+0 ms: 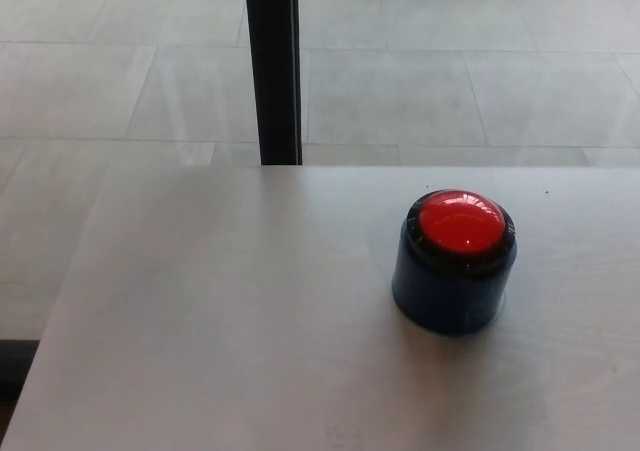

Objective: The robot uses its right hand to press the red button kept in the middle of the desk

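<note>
A domed red button (pixel 461 222) sits in a black ring on top of a dark blue round base (pixel 452 291). It stands upright on the pale desk (pixel 220 321), right of the middle of the head view. Nothing touches it. Neither of my hands shows anywhere in the view.
A black vertical post (pixel 273 66) rises behind the desk's far edge, left of the button. Grey floor tiles (pixel 430 81) lie beyond the desk. The desk's left edge runs diagonally down to the lower left corner.
</note>
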{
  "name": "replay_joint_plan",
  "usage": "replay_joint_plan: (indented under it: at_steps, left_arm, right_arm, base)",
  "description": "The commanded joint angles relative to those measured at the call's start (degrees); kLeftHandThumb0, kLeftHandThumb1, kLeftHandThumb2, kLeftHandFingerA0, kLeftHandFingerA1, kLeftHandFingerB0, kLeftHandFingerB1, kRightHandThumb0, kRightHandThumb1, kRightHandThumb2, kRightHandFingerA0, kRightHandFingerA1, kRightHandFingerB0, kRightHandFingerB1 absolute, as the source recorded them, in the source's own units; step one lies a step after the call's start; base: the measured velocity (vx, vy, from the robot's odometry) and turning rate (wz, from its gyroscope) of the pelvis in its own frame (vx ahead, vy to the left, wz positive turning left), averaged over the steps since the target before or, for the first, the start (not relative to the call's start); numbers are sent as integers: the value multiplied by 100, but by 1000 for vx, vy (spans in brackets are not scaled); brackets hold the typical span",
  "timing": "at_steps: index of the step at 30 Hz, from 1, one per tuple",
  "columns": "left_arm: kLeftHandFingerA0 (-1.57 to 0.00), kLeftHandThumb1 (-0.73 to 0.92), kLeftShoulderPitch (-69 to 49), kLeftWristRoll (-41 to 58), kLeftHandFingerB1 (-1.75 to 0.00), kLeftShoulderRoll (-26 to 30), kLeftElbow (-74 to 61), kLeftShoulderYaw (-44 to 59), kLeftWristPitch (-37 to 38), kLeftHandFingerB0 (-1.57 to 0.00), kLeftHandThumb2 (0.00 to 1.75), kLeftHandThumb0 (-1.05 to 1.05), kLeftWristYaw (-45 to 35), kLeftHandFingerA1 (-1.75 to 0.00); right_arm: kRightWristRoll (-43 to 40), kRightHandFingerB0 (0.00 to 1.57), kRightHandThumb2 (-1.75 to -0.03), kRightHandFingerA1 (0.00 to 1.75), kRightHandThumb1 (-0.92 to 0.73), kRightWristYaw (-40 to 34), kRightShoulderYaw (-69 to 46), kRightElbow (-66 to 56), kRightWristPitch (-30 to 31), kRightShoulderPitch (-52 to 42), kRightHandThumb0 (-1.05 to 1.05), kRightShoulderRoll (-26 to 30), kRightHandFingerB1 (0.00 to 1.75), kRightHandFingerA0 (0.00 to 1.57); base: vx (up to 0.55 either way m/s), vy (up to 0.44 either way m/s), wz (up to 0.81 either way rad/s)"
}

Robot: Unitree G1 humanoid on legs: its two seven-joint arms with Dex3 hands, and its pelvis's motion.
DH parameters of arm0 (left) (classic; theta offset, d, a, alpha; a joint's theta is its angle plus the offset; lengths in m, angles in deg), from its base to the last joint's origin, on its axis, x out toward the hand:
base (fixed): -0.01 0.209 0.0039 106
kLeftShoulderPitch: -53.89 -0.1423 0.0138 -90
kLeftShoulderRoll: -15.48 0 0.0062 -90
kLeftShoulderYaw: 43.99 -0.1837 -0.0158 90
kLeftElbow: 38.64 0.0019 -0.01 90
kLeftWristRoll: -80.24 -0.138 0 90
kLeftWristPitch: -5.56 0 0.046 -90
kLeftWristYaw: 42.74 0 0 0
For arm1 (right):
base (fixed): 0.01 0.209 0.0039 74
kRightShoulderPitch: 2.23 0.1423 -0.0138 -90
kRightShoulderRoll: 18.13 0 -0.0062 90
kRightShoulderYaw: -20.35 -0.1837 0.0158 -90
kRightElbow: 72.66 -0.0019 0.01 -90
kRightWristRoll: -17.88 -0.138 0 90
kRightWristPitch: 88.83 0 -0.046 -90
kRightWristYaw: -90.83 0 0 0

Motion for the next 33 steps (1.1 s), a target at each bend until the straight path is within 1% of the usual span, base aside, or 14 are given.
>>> replay_joint_plan:
  at_steps: [1,4,5,6,8,9,15,17,20,25,26,30,32,33]
  left_arm:
    - [-47,92,0,47,-77,162,33,-42,-40,-28,129,-75,51,-95]
    - [-46,92,-11,90,-79,155,-29,-32,-19,-29,129,-75,17,-95]
    - [-48,92,19,126,-83,149,-18,3,-73,-35,127,-75,76,-97]
    - [-47,92,12,72,-79,169,16,-52,-47,-31,129,-74,30,-94]
    - [-51,92,-9,32,-80,172,-12,-100,-39,-32,130,-76,65,-97]
    - [-52,92,5,13,-81,183,3,-127,-59,-34,130,-76,108,-98]
    - [-47,92,7,156,-80,175,-14,-44,-58,-31,128,-76,32,-96]
    - [-47,92,30,147,-83,172,5,-43,-76,-35,127,-75,91,-96]
    - [-52,92,6,105,-85,167,-39,-91,-89,-35,130,-76,103,-101]
    - [-51,92,12,159,-80,175,-11,-62,-87,-30,127,-75,115,-100]
    - [-49,92,21,202,-85,170,-6,-20,-91,-35,127,-76,119,-100]
    - [-49,92,1,83,-81,201,-29,-140,-90,-33,128,-76,75,-97]
    - [-49,92,21,119,-79,200,-1,-114,-95,-28,129,-75,96,-97]
    - [-51,92,23,92,-81,207,25,-140,-69,-31,130,-77,104,-98]
  right_arm:
    - [310,80,-134,175,-44,266,394,116,11,-245,-14,-345,163,97]
    - [427,82,-133,175,-43,335,615,179,-38,-423,-12,-545,158,101]
    - [403,82,-131,175,-43,322,640,161,127,-453,-13,-606,157,99]
    - [467,81,-128,175,-48,292,737,176,239,-564,-13,-714,159,99]
    - [470,78,-129,175,-47,296,754,236,246,-683,-13,-817,160,95]
    - [525,74,-125,175,-51,277,791,295,242,-743,-15,-861,158,93]
    - [726,75,-125,175,-53,295,984,325,420,-1159,-13,-999,161,91]
    - [767,74,-124,175,-54,310,1030,307,412,-1289,-13,-1034,160,90]
    - [840,74,-120,175,-56,348,1116,348,396,-1512,-15,-1064,161,92]
    - [990,77,-123,175,-52,432,1264,350,400,-1765,-15,-1073,160,94]
    - [995,77,-123,175,-52,447,1278,338,407,-1791,-15,-1075,160,94]
    - [1076,78,-120,175,-53,548,1385,282,422,-1890,-20,-1071,160,96]
    - [1117,78,-122,175,-52,539,1415,277,451,-1877,-18,-1079,161,95]
    - [1152,76,-122,175,-52,556,1453,242,469,-1872,-17,-1104,161,92]
  base:
    - [0,0,0]
    - [0,0,0]
    - [0,0,0]
    - [0,0,0]
    - [0,0,0]
    - [0,0,0]
    - [0,0,0]
    - [0,0,0]
    - [0,0,0]
    - [0,0,0]
    - [0,0,0]
    - [0,0,0]
    - [0,0,0]
    - [0,0,0]
